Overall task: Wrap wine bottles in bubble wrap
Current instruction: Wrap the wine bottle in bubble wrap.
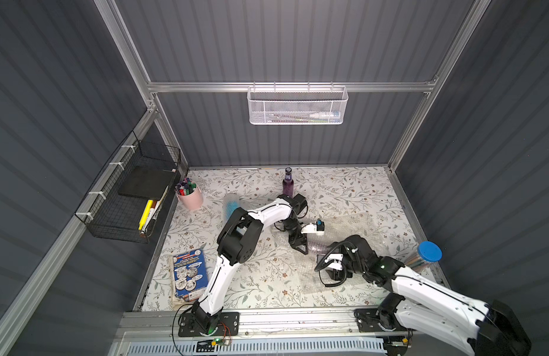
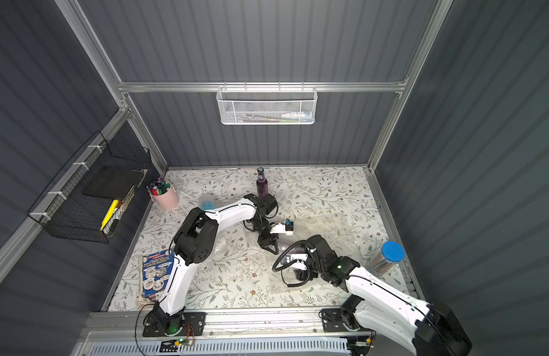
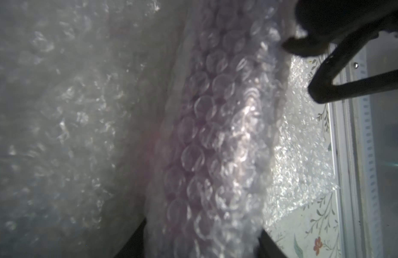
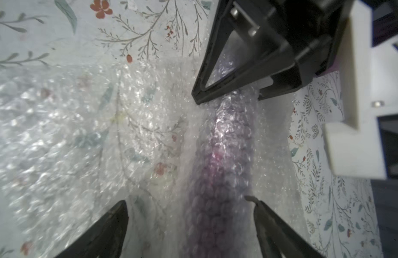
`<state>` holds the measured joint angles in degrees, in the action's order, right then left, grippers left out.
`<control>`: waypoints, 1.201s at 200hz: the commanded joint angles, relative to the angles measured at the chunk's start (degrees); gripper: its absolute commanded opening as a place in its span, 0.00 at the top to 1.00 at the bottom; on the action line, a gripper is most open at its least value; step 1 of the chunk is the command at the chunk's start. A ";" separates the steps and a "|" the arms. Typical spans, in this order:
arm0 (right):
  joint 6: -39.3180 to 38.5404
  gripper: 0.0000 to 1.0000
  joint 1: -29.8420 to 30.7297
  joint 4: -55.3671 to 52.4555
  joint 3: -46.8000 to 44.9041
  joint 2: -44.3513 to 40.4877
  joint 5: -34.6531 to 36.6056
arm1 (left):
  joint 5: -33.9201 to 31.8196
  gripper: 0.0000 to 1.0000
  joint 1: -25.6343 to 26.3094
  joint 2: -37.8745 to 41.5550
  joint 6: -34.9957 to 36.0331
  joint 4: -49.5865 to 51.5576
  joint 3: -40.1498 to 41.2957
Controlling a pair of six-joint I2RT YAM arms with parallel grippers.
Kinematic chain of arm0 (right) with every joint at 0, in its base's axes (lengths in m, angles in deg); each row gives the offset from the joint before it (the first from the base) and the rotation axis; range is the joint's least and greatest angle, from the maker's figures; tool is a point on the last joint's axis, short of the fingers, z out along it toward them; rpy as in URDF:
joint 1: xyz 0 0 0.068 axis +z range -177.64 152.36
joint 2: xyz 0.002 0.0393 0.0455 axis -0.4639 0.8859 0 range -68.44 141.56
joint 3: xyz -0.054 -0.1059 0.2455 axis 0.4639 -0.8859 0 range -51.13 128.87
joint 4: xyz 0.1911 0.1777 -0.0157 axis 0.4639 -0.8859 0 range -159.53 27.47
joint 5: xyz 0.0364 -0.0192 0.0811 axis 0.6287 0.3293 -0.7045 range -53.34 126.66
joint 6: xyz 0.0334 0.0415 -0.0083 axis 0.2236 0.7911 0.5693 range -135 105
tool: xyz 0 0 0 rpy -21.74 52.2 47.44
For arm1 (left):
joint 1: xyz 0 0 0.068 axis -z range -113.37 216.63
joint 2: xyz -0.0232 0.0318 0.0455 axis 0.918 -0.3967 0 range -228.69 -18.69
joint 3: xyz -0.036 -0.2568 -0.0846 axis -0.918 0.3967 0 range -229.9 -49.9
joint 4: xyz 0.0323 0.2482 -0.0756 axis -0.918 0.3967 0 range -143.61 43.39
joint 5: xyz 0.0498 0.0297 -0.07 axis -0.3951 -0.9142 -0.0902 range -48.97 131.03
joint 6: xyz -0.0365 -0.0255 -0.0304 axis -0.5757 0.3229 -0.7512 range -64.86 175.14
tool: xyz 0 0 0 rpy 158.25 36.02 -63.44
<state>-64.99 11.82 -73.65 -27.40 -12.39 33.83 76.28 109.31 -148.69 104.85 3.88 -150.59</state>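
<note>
Aluminium rail [image 1: 297, 320], floral tabletop [image 1: 344, 191], grey walls [image 1: 282, 40]

**Camera arrangement.** Both top views look steeply down from above the arm bases [image 1: 208, 323] onto the whole surface [image 1: 267, 286] (near-identical framing). Each wrist view sits close over the wrapped purple bottle [image 4: 222, 156], their shared subject; the right wrist view also includes the left hand [image 4: 229, 96].
</note>
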 commanded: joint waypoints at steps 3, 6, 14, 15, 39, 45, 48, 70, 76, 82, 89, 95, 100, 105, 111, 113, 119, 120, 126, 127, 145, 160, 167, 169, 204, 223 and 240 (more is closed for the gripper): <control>-3.47 0.13 0.42 9.06 1.80 6.04 5.42 | 4.46 0.46 -0.35 -1.14 -2.50 6.37 -1.45; -3.72 0.13 0.49 9.28 1.92 7.01 5.88 | 4.57 0.45 -0.54 -1.14 -2.58 6.46 -1.40; -3.76 0.14 1.12 10.50 2.07 9.62 8.96 | 4.84 0.46 -0.74 -1.20 -2.67 6.70 -1.44; -3.77 0.14 1.18 10.54 2.22 9.88 9.32 | 4.84 0.46 -0.75 -1.22 -2.68 6.73 -1.44; -3.96 0.20 2.86 5.55 6.25 16.27 14.00 | 6.51 0.46 -0.99 -1.30 -2.69 7.39 -1.96; -3.80 0.22 3.66 4.83 6.89 17.59 15.92 | 6.67 0.46 -1.02 -1.31 -2.81 7.54 -2.24; -3.63 0.24 4.05 4.41 7.20 18.23 17.09 | 6.68 0.46 -1.00 -1.31 -2.86 7.54 -2.30; 0.06 0.40 5.42 0.24 9.69 22.69 22.54 | 6.08 0.43 -1.28 -1.32 -3.02 7.94 -3.23; 1.36 0.45 5.35 -0.05 10.17 22.64 21.99 | 5.85 0.41 -1.36 -0.92 -3.09 7.79 -3.29; 2.05 0.49 5.34 -0.22 10.54 21.98 20.48 | 5.49 0.38 -1.28 -0.29 -3.21 7.53 -3.33; 3.42 0.52 5.36 0.00 10.77 20.93 18.72 | 5.03 0.36 -1.28 0.60 -3.60 6.99 -3.17; 4.92 0.52 5.16 -0.50 11.20 20.23 16.91 | 4.41 0.34 -1.34 1.63 -3.77 6.49 -2.88; 6.17 0.52 4.79 -1.30 11.82 19.57 14.75 | 3.59 0.32 -1.35 2.53 -3.96 5.94 -2.32; 7.39 0.52 4.21 -3.02 12.26 19.16 12.13 | 2.58 0.29 -1.32 3.87 -4.39 4.70 -1.69; 8.92 0.53 3.47 -4.85 13.19 18.79 8.97 | 0.62 0.25 -1.37 5.55 -4.86 3.08 -0.53; 9.34 0.53 3.22 -5.51 13.41 18.56 7.86 | 0.00 0.23 -1.30 6.18 -5.15 2.43 0.01; 10.76 0.53 2.42 -7.41 14.13 18.38 4.48 | -2.08 0.21 -1.36 8.18 -5.92 0.37 1.57; 11.00 0.53 2.35 -7.69 14.23 18.30 3.92 | -2.23 0.20 -1.37 8.49 -5.98 0.09 1.87; 12.35 0.53 1.75 -9.77 14.97 18.23 0.96 | -4.30 0.18 -1.41 10.41 -6.43 -1.61 3.12; 12.54 0.53 1.67 -10.18 15.04 18.22 0.40 | -4.61 0.18 -1.48 10.74 -6.58 -1.96 3.34; 16.11 0.53 -0.64 -15.63 17.47 18.46 -9.43 | -10.75 0.12 -1.50 17.14 -8.80 -8.46 8.33; 18.17 0.52 -2.91 -21.87 19.88 19.99 -17.69 | -15.12 0.07 -1.63 23.02 -9.13 -14.13 13.96; 18.52 0.52 -4.13 -24.03 20.75 20.86 -20.84 | -16.03 0.04 -1.63 25.81 -9.83 -16.93 17.28; 18.55 0.52 -4.42 -24.44 20.99 21.10 -21.72 | -16.53 0.03 -1.63 26.61 -9.88 -17.71 18.31; 19.05 0.51 -9.95 -29.00 23.84 26.74 -32.93 | -19.84 0.01 -1.59 35.74 -6.21 -26.27 32.57; 17.58 0.50 -12.37 -31.58 26.34 32.28 -37.56 | -21.95 0.01 0.31 39.64 -4.36 -30.98 38.18; 15.78 0.50 -13.87 -34.42 28.79 36.83 -38.39 | -24.52 0.01 2.92 44.42 0.36 -38.34 44.57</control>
<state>-47.62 0.04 -102.47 -2.81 20.26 5.61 56.13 109.15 -109.93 98.73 -24.29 -112.38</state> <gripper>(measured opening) 0.552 0.994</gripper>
